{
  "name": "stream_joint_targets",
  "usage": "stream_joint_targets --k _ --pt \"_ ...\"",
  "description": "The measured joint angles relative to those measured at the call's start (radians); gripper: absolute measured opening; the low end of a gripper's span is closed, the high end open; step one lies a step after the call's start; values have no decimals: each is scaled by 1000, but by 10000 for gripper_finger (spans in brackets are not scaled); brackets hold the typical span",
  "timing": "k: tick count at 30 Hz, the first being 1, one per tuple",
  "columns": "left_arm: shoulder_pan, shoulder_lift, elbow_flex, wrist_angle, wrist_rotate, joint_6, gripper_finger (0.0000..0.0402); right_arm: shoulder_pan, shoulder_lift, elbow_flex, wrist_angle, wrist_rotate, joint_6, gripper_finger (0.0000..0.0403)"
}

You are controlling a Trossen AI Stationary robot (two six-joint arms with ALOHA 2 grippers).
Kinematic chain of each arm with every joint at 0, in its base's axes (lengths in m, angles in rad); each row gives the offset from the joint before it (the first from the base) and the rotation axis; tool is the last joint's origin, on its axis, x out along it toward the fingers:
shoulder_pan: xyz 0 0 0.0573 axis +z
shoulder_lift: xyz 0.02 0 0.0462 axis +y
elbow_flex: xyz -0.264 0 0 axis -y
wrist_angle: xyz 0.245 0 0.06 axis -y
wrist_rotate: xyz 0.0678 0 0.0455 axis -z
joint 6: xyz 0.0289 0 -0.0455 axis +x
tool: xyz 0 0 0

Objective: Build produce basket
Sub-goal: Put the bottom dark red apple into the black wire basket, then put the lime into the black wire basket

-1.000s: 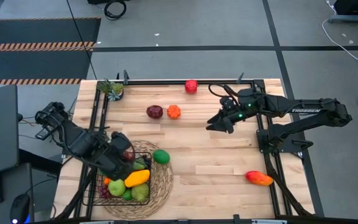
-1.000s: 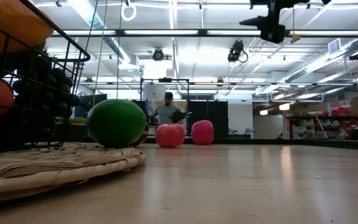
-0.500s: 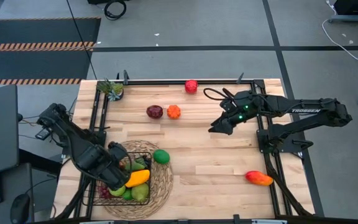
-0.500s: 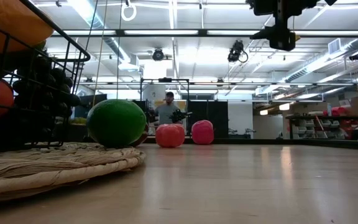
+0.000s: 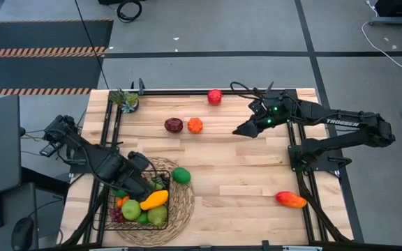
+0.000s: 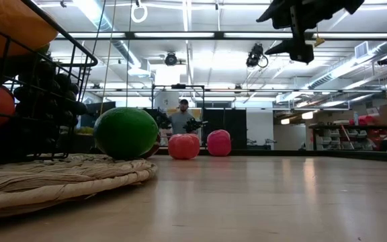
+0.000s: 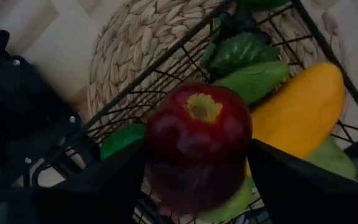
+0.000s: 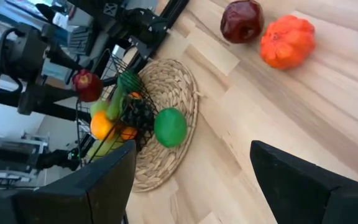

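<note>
Left gripper (image 7: 197,180) fingers clamp a red apple (image 7: 197,146) just above the black wire basket (image 5: 139,202), among the produce. Placing step; next, release it. Right gripper (image 5: 245,131), fingers spread, hovers near the orange fruit (image 5: 195,125)

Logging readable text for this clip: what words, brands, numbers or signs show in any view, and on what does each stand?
"TROSSEN": white letters on the right arm, read in the high view.
Nothing else can be read: the left arm, the basket, the fruit and the table carry no visible lettering, and any signs in the room behind in the low view are too small to make out.
</note>
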Motion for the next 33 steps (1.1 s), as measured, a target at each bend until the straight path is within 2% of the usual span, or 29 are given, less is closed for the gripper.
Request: stream_joint_targets --k 7,12,16,20,26,29,33 --pt "16 45 -32 55 144 76 331 -39 0 0 4 -22 -61 317" --pt "44 70 -32 68 146 79 351 -75 2 0 3 -14 -80 317" --pt "96 63 2 73 99 87 352 -95 36 0 4 -10 -75 317" --pt "163 56 91 78 30 135 352 -94 93 0 -13 -59 -82 316" --pt "269 56 190 157 -120 243 353 -74 179 0 -96 -42 -174 309" --pt "327 56 198 245 -139 311 353 -74 239 0 -49 -48 -181 307" --pt "380 57 198 355 -169 365 353 -44 308 0 93 -133 -176 304"
